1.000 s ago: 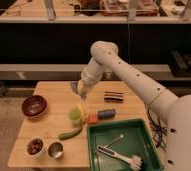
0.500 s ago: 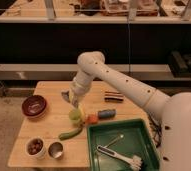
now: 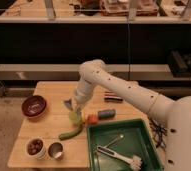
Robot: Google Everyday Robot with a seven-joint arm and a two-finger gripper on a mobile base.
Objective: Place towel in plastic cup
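Observation:
The pale blue-grey towel [image 3: 68,104] hangs bunched from my gripper [image 3: 73,106], which is shut on it at the middle of the wooden table [image 3: 49,122]. Directly below stands the light yellow-green plastic cup [image 3: 75,117], upright, with the towel's lower end just above its rim. My white arm [image 3: 124,90] reaches in from the right and bends down over the cup. Whether the cloth touches the cup I cannot tell.
An orange object [image 3: 91,119] and a dark blue cylinder [image 3: 107,113] lie right of the cup, a green vegetable [image 3: 70,133] in front. A dark red bowl [image 3: 34,106] sits left. A white cup with brown contents [image 3: 35,146] and a metal cup [image 3: 55,149] stand front left. A green tray [image 3: 139,127] holds a brush [image 3: 120,157].
My arm has swung left and lowered, bringing the gripper with the towel a little further down to just above the plastic cup.

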